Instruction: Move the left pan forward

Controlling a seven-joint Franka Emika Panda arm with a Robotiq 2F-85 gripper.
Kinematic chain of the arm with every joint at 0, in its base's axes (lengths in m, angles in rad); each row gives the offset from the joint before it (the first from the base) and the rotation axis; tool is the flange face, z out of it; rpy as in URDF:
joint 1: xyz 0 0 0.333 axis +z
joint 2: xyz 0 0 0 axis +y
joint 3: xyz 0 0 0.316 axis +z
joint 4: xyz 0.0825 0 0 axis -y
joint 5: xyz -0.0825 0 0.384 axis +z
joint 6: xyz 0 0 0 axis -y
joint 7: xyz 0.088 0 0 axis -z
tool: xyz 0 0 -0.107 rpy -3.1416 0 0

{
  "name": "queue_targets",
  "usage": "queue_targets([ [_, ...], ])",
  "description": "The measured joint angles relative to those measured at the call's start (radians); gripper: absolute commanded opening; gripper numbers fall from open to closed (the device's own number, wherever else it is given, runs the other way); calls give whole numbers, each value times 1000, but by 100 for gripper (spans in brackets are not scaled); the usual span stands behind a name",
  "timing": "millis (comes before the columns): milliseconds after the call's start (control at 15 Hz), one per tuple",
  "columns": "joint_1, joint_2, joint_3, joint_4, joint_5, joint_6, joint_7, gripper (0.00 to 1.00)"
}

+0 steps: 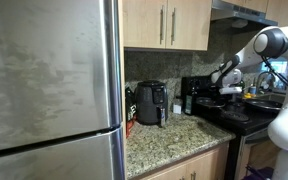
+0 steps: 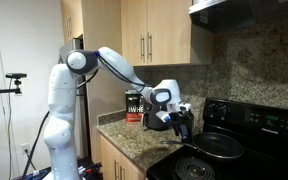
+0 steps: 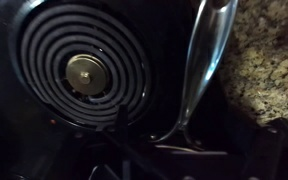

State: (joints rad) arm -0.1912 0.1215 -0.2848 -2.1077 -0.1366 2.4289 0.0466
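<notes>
In the wrist view a shiny handle runs down from the top and forks where it joins a black pan at the bottom edge; the pan body is almost lost in the dark. My gripper hangs over that joint. Its dark fingers show faintly on either side of the handle and look apart, not touching it. In both exterior views the gripper points down over the stove's edge next to the counter. A small black pan lies at the back, and a wider pan with a greyish rim lies further forward.
A coil burner lies bare beside the handle. The granite counter borders the stove. A black air fryer and a container stand on the counter. The stove's back panel and a range hood are behind and above.
</notes>
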Motion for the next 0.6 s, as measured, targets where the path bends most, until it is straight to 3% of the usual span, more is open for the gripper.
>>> queue_targets([
  [267, -43, -171, -33, -6, -35, -208, 15, 100],
  [600, -51, -217, -34, -37, -35, -228, 16, 100],
])
